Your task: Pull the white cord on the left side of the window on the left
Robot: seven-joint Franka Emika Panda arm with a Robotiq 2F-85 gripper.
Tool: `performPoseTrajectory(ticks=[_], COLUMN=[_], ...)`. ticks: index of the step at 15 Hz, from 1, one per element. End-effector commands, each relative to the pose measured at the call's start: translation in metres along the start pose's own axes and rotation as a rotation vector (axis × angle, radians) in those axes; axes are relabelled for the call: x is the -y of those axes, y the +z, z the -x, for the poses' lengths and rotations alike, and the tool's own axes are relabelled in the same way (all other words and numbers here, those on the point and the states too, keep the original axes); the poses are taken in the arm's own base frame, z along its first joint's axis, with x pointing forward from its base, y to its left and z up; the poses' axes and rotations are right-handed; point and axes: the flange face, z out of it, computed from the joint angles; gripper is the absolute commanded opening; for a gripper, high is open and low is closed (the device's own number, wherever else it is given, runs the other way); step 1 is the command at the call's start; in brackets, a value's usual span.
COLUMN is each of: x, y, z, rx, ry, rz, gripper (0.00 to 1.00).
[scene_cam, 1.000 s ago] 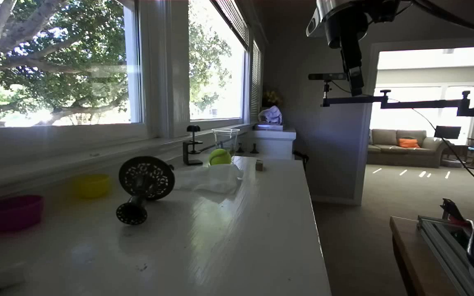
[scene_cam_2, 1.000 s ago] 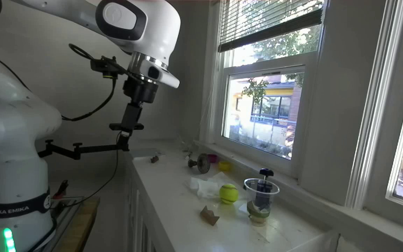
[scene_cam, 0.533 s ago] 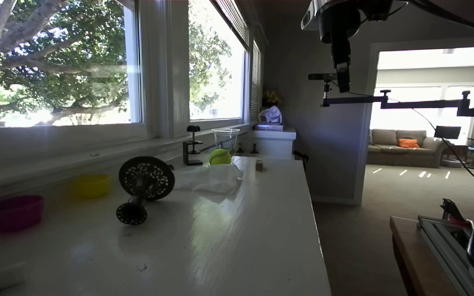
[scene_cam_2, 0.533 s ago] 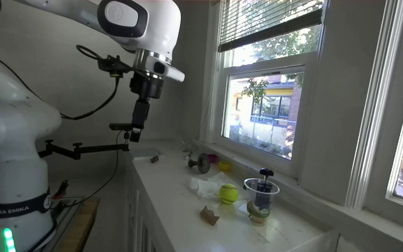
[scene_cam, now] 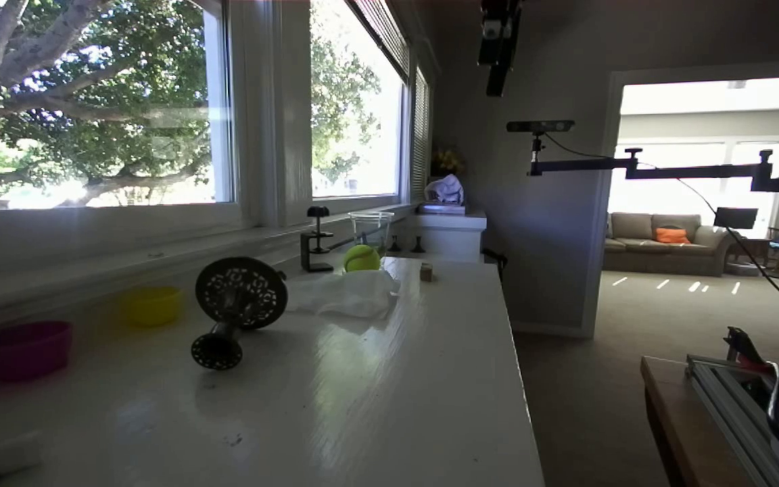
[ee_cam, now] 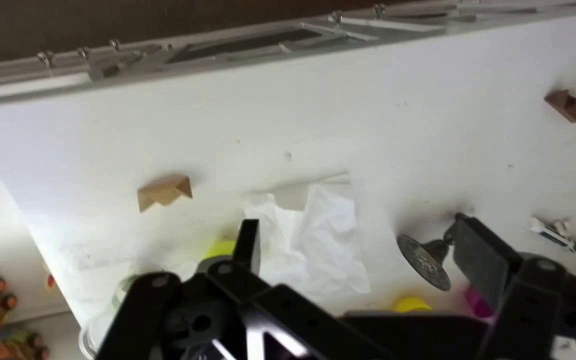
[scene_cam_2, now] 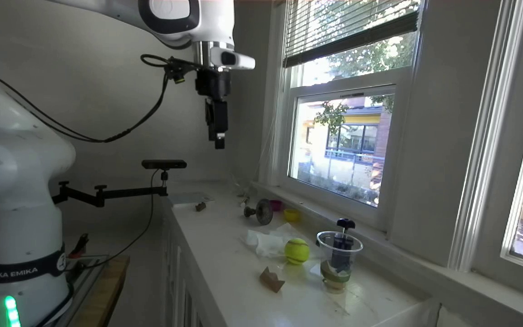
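Observation:
The window (scene_cam_2: 343,86) has a white frame and raised horizontal slat blinds (scene_cam_2: 325,32). Its pane with tree branches also shows in an exterior view (scene_cam: 105,101). The thin white cord (scene_cam_2: 271,131) hangs at the window's left side, down toward the counter; it is faint. My gripper (scene_cam_2: 219,141) points down, high above the counter and left of the cord, apart from it. It also shows at the top of an exterior view (scene_cam: 498,84). In the wrist view my gripper (ee_cam: 358,235) is open, with nothing between its fingers.
On the white counter (scene_cam_2: 225,254) are a dark metal stand (scene_cam_2: 261,212), yellow cup (scene_cam_2: 292,215), purple cup (scene_cam_2: 275,205), tissue (scene_cam_2: 266,243), tennis ball (scene_cam_2: 297,251), clear cup (scene_cam_2: 339,263) and folded brown pieces (scene_cam_2: 271,279). A camera (scene_cam_2: 164,164) on an arm stands behind.
My gripper has moved up and toward the window, rightward in one exterior view and leftward in another. It has turned to point more straight down. The counter objects have not moved.

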Motion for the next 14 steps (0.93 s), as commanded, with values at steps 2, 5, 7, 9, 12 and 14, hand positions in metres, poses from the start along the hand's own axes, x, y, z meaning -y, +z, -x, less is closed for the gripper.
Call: performPoseTrajectory(ticks=[2,5,7,9,12,14], x=[0.052,0.052,0.05,0.048,0.048,0.048], y=[-0.044,-0.039,-0.037,-0.035,-0.035,-0.036], z=[-0.023,-0.02,-0.021,-0.021,-0.021,-0.025], rx=[-0.165,-0.148,-0.143,-0.139,-0.138,-0.146], ry=[-0.083,-0.095,-0.092,-0.086,-0.086,-0.088], rz=[-0.065,-0.031,-0.03,-0.031,-0.031,-0.025], gripper=[1.0,1.0,1.0,1.0,1.0,1.0])
